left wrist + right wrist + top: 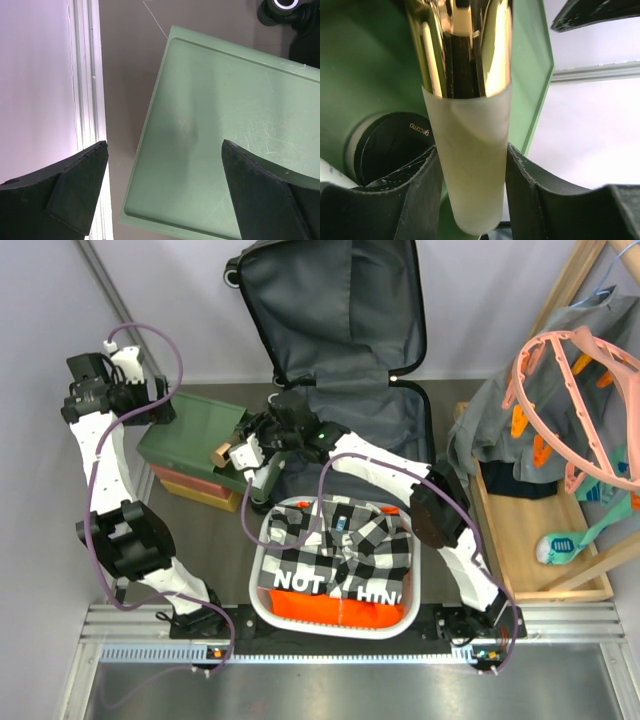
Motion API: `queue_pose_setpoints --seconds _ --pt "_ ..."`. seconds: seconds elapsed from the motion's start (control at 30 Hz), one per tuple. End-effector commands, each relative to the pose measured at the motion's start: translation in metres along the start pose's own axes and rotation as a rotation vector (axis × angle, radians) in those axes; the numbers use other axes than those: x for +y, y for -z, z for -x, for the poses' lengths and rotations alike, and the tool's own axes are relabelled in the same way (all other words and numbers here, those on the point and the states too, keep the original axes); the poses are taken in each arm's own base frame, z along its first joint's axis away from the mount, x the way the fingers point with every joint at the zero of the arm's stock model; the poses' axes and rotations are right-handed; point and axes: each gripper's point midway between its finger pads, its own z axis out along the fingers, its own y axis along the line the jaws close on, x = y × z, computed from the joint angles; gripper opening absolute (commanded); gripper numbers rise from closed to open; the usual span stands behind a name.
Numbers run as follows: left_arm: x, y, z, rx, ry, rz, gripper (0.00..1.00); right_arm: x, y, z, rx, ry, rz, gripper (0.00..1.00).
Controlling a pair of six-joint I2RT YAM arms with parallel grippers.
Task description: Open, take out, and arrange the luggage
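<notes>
The luggage (345, 340) lies open at the tabletop's (210, 540) far edge, lid upright behind. Before it, at the near edge, sits the basket (330, 628) with a folded shirt (345, 550) in it. The stacked boxes (185, 435) stand left of the luggage. A jar (395, 145) rests on them, just beside the bottle (470, 165) in my right tool (472, 167). My left tool (164, 150) hangs over their left end. A wooden tray (520, 540) lies along the right edge.

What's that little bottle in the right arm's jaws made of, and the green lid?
The bottle looks like frosted glass or plastic: milky, translucent. Its cap looks like gold-plated metal or metallised plastic, mirror-shiny. The green lid seems moulded plastic, satin, finely scratched.
</notes>
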Motion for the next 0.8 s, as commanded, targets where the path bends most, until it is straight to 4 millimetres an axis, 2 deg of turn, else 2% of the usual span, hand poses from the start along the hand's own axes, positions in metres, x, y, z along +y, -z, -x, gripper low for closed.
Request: queue_pose_setpoints --seconds 0.0,0.07,0.27,0.4,0.53,0.57,0.77 --pt "-0.001 0.009 0.018 -0.051 -0.039 -0.005 0.99 -0.048 0.007 0.017 -0.005 0.156 -0.142 0.14" --pt "-0.002 0.009 0.019 -0.052 -0.04 -0.009 0.99 -0.049 0.009 0.018 -0.002 0.162 -0.149 0.24" --pt "-0.003 0.008 0.019 -0.05 -0.039 -0.014 0.99 -0.055 0.014 0.027 -0.011 0.154 -0.172 0.43" --pt "-0.001 0.01 0.019 -0.048 -0.044 -0.006 0.99 -0.053 0.021 0.034 -0.017 0.131 -0.163 0.48" --pt "-0.001 0.01 0.019 -0.048 -0.049 -0.004 0.99 -0.054 0.032 0.03 0.032 0.163 -0.177 0.52" --pt "-0.001 0.009 0.018 -0.044 -0.046 -0.007 0.99 -0.05 0.033 0.027 0.045 0.166 -0.167 0.53" --pt "-0.001 0.008 0.02 -0.051 -0.042 -0.011 0.99 -0.055 0.036 0.031 0.041 0.175 -0.183 0.56"
